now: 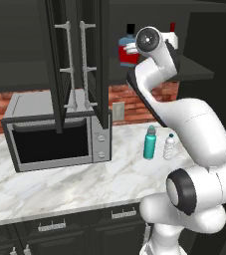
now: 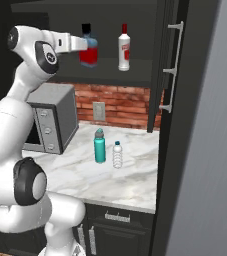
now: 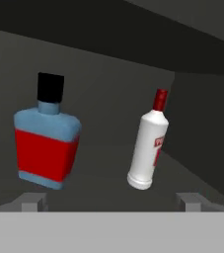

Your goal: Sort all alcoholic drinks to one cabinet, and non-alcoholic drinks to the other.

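Observation:
Two alcoholic drinks stand on the shelf (image 2: 110,74) of the open right-hand black cabinet: a squat blue bottle (image 2: 88,50) (image 3: 47,148) with red label and black cap, and a slim white bottle (image 2: 124,49) (image 3: 149,148) with red cap. My gripper (image 2: 83,44) (image 3: 111,201) is open and empty just in front of the blue bottle, apart from it. In the left base view the wrist covers part of the blue bottle (image 1: 129,54). The non-alcoholic drinks stand on the counter below: a teal bottle (image 1: 150,143) (image 2: 100,146) and a small clear ribbed bottle (image 1: 169,147) (image 2: 117,155) beside it.
A second black cabinet (image 1: 79,60) hangs to the left with its doors swung open above a grey microwave (image 1: 55,132). The right cabinet's open door (image 2: 167,65) with silver handle stands at the right. Marble counter (image 1: 59,184) runs in front of a brick wall.

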You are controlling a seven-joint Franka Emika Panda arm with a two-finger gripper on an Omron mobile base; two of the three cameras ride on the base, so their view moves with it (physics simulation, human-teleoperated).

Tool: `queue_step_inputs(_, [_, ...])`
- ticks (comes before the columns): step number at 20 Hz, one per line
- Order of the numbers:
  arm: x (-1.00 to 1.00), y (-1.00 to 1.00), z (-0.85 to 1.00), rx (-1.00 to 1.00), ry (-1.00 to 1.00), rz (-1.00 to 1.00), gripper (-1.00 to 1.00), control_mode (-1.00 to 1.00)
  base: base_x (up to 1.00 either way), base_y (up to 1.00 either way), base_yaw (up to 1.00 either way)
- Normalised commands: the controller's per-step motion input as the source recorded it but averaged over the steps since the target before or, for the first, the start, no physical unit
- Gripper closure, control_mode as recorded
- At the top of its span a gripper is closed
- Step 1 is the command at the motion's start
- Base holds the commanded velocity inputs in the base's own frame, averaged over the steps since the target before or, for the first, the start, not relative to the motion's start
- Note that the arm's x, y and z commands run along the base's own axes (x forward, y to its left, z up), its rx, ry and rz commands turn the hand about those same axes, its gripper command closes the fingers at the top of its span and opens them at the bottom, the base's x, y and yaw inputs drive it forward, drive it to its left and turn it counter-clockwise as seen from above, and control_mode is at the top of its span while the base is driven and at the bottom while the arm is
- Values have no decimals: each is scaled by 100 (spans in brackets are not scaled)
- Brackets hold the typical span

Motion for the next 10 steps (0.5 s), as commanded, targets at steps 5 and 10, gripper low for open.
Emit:
queue_step_inputs(5, [-77, -7, -34, 1, 6, 0, -100, -100, 0, 0, 0])
queue_step_inputs(10, [-66, -2, -33, 2, 13, 0, -100, -100, 0, 0, 0])
